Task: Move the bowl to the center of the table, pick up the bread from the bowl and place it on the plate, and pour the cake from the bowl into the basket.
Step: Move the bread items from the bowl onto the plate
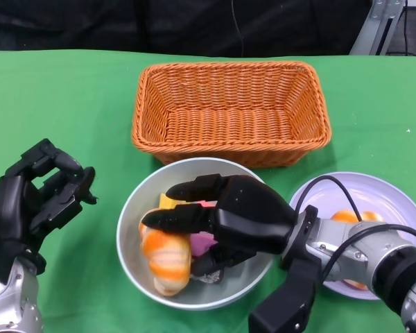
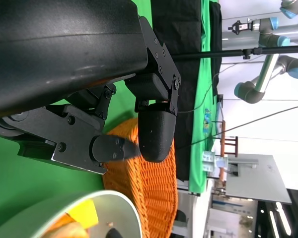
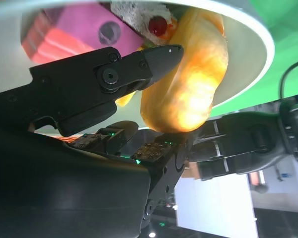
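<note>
The grey bowl (image 1: 133,220) stands before me in the head view, just in front of the wicker basket (image 1: 230,111). In it lie an orange bread roll (image 1: 168,258) and a pink and yellow cake (image 1: 202,243). My right hand (image 1: 246,218) reaches into the bowl, fingers stretched out over the roll's upper end and thumb on its other side. The right wrist view shows a finger (image 3: 114,74) against the bread (image 3: 188,84), beside the pink cake (image 3: 74,29) with cream and a cherry. My left hand (image 1: 41,198) hangs empty to the left of the bowl, fingers closed.
The pale purple plate (image 1: 392,201) lies at the right, under my right forearm, with something orange (image 1: 347,216) on it. The left wrist view shows the basket (image 2: 154,198) and the bowl's rim (image 2: 109,201) past my left fingers (image 2: 156,134). Green cloth covers the table.
</note>
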`<control>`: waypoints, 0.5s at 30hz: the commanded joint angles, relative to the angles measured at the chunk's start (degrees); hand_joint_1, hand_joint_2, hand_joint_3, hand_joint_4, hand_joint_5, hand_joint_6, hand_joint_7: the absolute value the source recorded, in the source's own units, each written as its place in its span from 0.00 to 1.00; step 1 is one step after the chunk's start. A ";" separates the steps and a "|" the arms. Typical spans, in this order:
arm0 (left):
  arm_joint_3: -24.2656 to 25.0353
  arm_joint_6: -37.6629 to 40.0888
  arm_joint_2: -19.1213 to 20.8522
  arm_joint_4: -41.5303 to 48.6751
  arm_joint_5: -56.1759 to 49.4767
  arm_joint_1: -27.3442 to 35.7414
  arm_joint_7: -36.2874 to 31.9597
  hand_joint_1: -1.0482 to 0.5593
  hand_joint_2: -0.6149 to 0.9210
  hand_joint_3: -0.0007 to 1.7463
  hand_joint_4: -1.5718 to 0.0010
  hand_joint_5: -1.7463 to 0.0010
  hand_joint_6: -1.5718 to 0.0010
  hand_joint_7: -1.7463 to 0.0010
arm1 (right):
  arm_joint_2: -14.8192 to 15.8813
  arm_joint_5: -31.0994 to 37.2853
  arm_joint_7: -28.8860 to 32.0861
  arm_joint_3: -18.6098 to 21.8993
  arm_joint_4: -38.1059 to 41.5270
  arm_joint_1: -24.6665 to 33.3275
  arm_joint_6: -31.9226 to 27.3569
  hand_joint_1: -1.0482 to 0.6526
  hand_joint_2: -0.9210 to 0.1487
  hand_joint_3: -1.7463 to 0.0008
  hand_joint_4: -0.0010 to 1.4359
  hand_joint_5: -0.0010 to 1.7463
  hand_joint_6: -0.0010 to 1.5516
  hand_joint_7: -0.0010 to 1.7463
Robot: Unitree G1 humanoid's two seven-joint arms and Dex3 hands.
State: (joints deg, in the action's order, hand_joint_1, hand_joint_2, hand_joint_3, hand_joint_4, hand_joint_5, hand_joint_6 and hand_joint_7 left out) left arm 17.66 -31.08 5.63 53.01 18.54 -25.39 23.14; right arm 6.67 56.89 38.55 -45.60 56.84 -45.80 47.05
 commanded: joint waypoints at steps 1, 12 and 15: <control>0.77 1.67 0.08 -0.41 0.96 -0.66 -0.09 0.64 0.78 0.59 0.50 0.06 0.48 0.21 | 0.08 2.14 2.42 -2.35 2.30 -1.44 2.46 0.17 0.04 1.00 0.40 0.02 0.44 0.01; 0.73 0.85 -0.12 -0.50 -0.62 -0.30 -1.19 0.66 0.79 0.57 0.50 0.06 0.46 0.25 | -1.36 7.44 14.48 -7.37 6.03 -4.17 0.68 0.25 0.08 1.00 0.48 0.05 0.50 0.02; 0.48 0.83 -0.03 -0.76 -1.32 -0.13 -1.78 0.66 0.81 0.56 0.50 0.05 0.46 0.24 | -1.86 7.91 16.33 -7.89 6.56 -4.15 -0.93 0.30 0.07 1.00 0.52 0.06 0.54 0.03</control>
State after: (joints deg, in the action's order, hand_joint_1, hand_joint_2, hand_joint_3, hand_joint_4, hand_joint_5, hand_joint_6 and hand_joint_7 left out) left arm 18.17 -29.42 4.63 52.79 17.87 -25.74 22.45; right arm 4.93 64.16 54.37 -52.65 62.59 -49.31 46.71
